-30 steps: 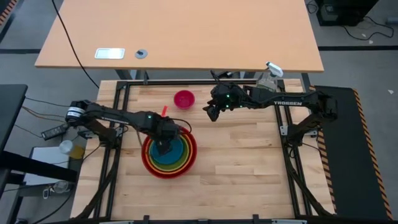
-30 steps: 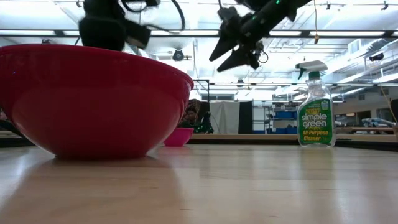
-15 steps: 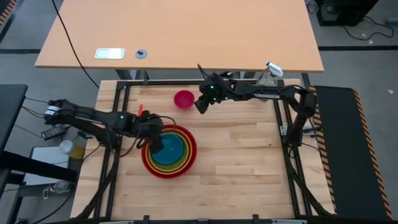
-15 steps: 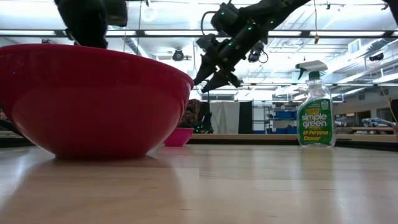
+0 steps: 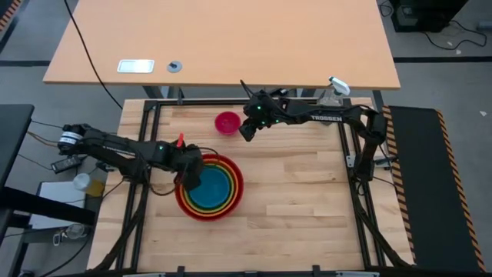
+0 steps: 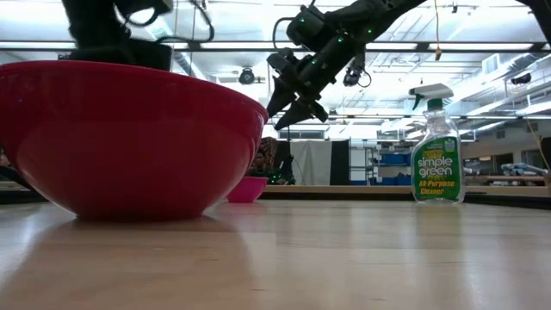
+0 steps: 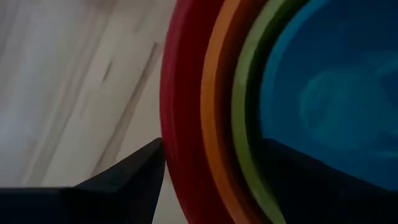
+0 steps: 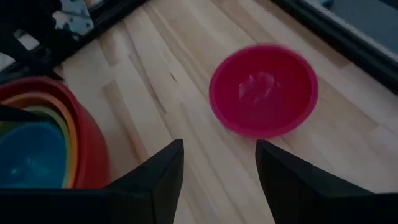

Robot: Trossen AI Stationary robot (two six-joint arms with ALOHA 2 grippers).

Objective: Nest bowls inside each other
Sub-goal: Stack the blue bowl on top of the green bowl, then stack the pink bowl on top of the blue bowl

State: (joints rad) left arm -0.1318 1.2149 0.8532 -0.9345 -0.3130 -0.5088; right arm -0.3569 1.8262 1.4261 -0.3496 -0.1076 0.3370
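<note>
Four bowls sit nested near the table's left middle: red (image 5: 181,201) outermost, then orange (image 7: 214,93), lime green (image 7: 245,99) and blue (image 5: 211,188) innermost. My left gripper (image 5: 188,178) hangs open over the stack's left rim. One finger is outside the red bowl (image 7: 180,93), the other over the blue one (image 7: 329,81). The small magenta-pink bowl (image 5: 227,122) rests alone on its base near the far edge. My right gripper (image 5: 244,132) hovers open just right of it and above it, and the bowl (image 8: 264,90) lies ahead of its fingers.
A clear spray bottle (image 5: 332,92) with a white trigger stands at the table's far right corner. A larger light wooden desk (image 5: 231,38) lies beyond the far edge. Bare tabletop (image 5: 300,200) stretches right of the stack and toward the near edge.
My left gripper has drawn back from over the middle of the stack toward the table's left edge and now sits over the left rim. My right gripper has moved left and a little down toward the magenta-pink bowl. The blue bowl has shifted a little toward the near edge; the other bowls have stayed in place.
</note>
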